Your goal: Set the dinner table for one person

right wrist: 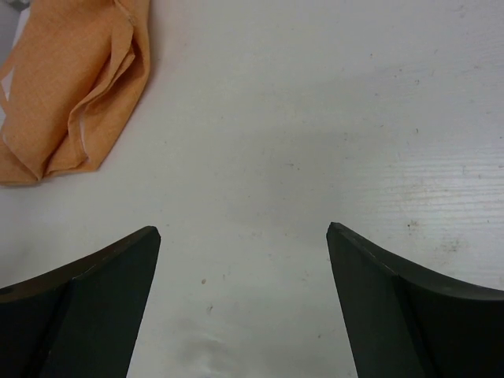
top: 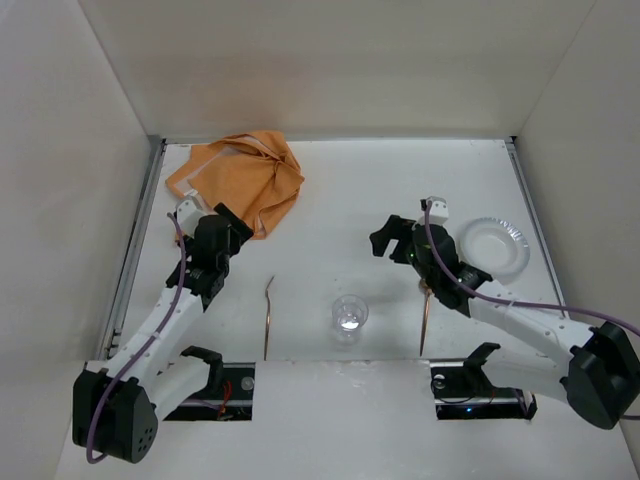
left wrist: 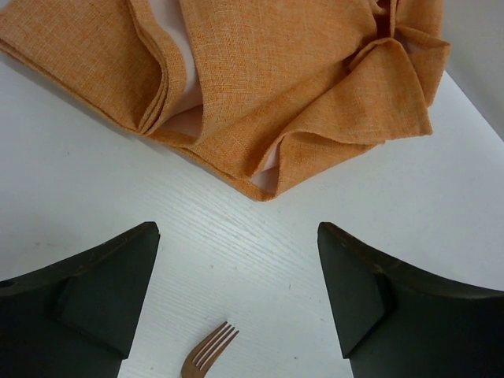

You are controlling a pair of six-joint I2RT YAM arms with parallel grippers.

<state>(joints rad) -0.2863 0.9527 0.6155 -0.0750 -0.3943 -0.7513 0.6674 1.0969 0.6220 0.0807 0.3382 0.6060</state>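
L gripper [left wrist: 238,230] & R gripper [right wrist: 242,230] are gaping wide, holding nothing. Orange cloth napkin [left wrist: 260,87] is lying crumpled: soft, light, floppy. Pinching a folded edge is prob best.

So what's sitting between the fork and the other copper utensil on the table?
A clear glass stands between the fork and the copper utensil, touching neither; the top view shows it.

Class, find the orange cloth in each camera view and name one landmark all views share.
Top external: orange cloth, upper left, by the far wall.
Left wrist: orange cloth fills the top half.
Right wrist: orange cloth, upper left corner.
Shared landmark: the white dinner table.
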